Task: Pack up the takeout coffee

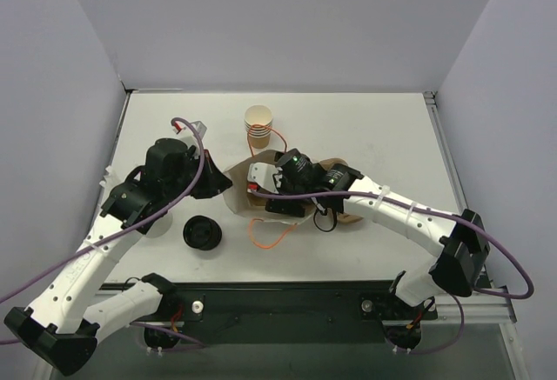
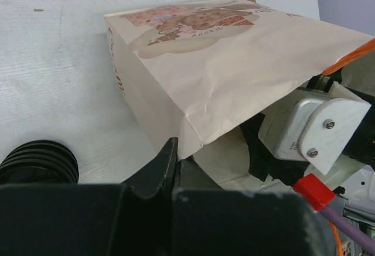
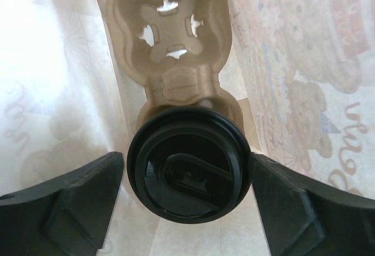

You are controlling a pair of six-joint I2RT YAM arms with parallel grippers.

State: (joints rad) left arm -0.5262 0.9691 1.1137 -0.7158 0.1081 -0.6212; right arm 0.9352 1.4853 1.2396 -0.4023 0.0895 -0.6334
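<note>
Right wrist view: straddling the lidded coffee cup with the right tool, fingers apart, close on both sides yet not plainly squeezing. Seeing only its black top, apparently sitting in the near pocket of the pulp carrier, deep inside the paper bag standing on the tabletop. Pinching the bag's top rim, apparently, with the left tool, fingers together. Judging the cup light, thin-walled, easily crushed, lid slick; gripping gently just under the rim, keeping it upright against spills.
</note>
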